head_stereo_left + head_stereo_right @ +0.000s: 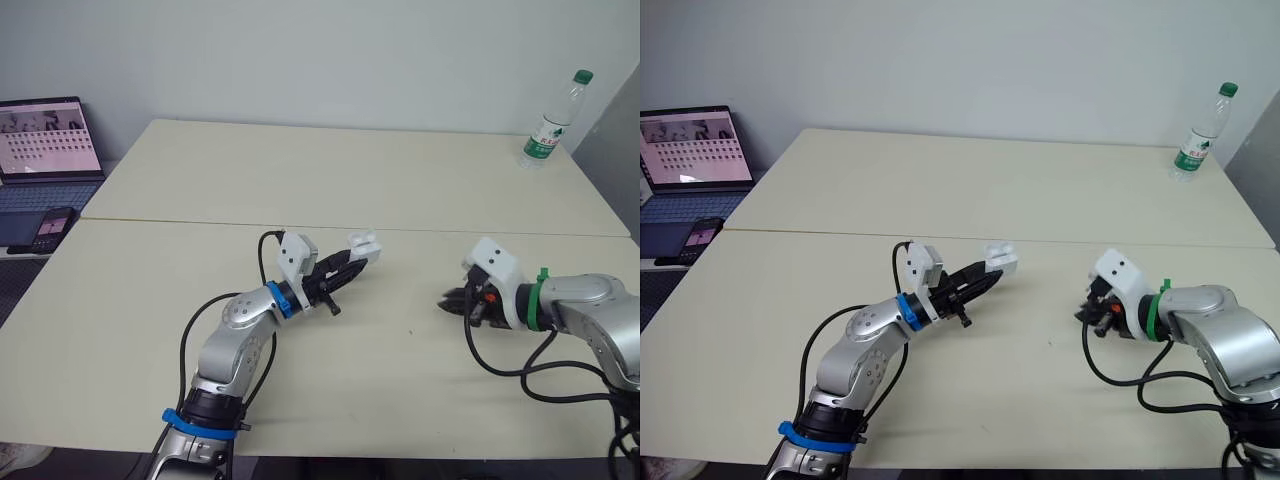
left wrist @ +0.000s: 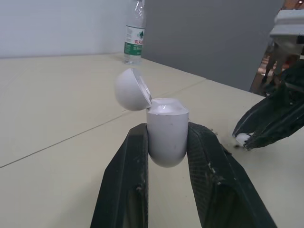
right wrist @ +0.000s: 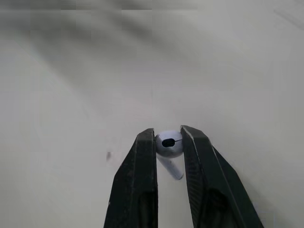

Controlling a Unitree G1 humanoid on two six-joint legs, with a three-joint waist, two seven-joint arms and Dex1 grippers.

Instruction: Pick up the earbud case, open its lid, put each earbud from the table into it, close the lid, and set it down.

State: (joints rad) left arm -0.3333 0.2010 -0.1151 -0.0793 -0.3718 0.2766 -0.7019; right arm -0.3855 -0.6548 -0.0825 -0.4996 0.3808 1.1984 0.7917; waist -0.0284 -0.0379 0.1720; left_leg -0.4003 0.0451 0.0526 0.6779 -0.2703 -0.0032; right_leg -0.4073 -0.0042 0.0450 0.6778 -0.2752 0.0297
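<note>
Left gripper [image 1: 360,258]: clamped on earbud case [image 2: 166,137], above mid-table.
Lid [image 2: 132,89]: swung open, clearest from left wrist.
Right gripper [image 3: 168,137]: pinching earbud [image 3: 169,143], low by table [image 1: 300,170].
Room: wide gap between grippers; water bottle [image 1: 548,125] at far right corner.

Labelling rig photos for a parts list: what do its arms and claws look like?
Both arms are silver with looping black cables and white wrist blocks; left arm has blue bands, right arm a green one. Black tapered fingers form the left claw and right claw.
</note>
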